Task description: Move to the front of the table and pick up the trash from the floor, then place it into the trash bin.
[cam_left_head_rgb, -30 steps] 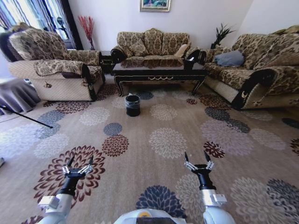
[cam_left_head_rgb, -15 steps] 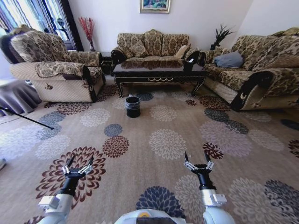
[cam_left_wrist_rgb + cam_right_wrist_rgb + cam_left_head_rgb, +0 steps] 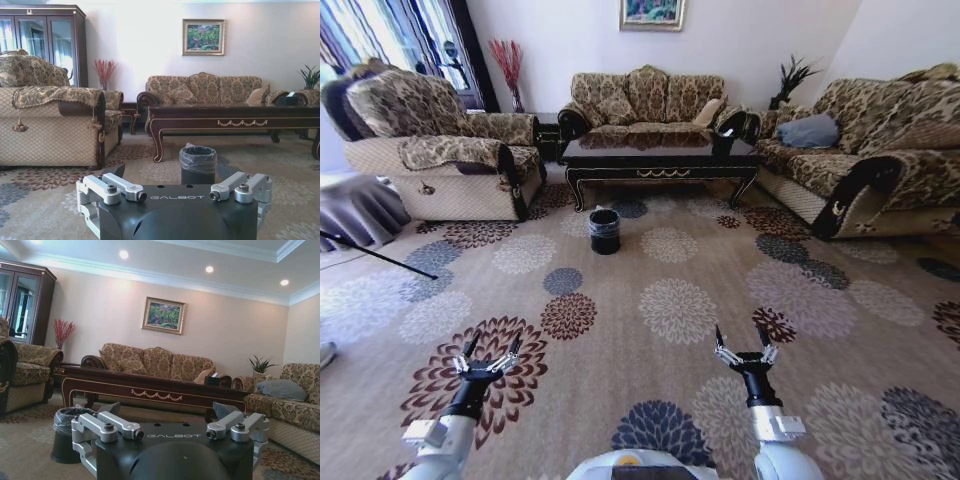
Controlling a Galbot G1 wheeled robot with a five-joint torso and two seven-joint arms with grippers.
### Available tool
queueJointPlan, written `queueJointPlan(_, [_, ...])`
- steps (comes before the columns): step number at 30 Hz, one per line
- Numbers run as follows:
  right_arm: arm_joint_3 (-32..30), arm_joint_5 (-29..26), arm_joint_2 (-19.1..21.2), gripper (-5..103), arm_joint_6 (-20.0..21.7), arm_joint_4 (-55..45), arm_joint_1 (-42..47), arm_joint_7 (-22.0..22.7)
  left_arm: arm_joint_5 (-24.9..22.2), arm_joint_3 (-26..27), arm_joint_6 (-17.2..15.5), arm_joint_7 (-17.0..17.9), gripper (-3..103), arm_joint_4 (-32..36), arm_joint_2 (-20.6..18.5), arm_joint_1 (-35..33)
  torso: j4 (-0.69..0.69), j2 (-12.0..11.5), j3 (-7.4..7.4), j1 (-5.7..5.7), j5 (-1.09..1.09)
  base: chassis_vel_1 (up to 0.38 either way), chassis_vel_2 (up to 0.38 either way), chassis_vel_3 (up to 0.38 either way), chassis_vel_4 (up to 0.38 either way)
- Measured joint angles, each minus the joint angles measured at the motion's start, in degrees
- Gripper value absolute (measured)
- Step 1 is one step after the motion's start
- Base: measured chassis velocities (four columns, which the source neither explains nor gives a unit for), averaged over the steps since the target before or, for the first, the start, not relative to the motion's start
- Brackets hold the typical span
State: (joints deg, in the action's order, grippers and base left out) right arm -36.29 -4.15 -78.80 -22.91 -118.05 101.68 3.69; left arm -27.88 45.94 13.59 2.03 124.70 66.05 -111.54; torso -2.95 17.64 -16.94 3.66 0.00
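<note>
Both arms reach forward and low from the robot's base, wrists level, each held out over the floor (image 3: 620, 300) with nothing between the fingers. The left claw (image 3: 488, 357) hangs above a dark brown flower medallion with its fingers spread wide; the right claw (image 3: 745, 345) hangs over the beige carpet beside a small maroon flower, its fingers likewise spread apart and pointing ahead. The trash bin (image 3: 604, 230), black with its thin liner folded over the rim, stands on the carpet just before the left front leg of the table (image 3: 660, 160), well ahead of both claws; the left wrist view has it nearly dead ahead, and the right wrist view has it off toward the robot's left. The table sits lengthwise in front of the far sofa (image 3: 645, 95), between an armchair (image 3: 440, 150) on the left and a second sofa (image 3: 865, 150) on the right. Against the pictures from a second ago, the whole room has slid a little within the head view, the bin and table sitting slightly lower, while both arms keep the same pose.
</note>
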Motion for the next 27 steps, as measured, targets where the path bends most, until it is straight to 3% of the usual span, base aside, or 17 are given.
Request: queueJointPlan(27, [0.00, 0.00, 0.00, 100, 0.00, 0.00, 0.00, 0.00, 0.00, 0.00, 0.00, 0.00, 100, 0.00, 0.00, 0.00, 0.00, 6.29, -4.05, 2.23, 0.00, 0.000, 0.000, 0.000, 0.000])
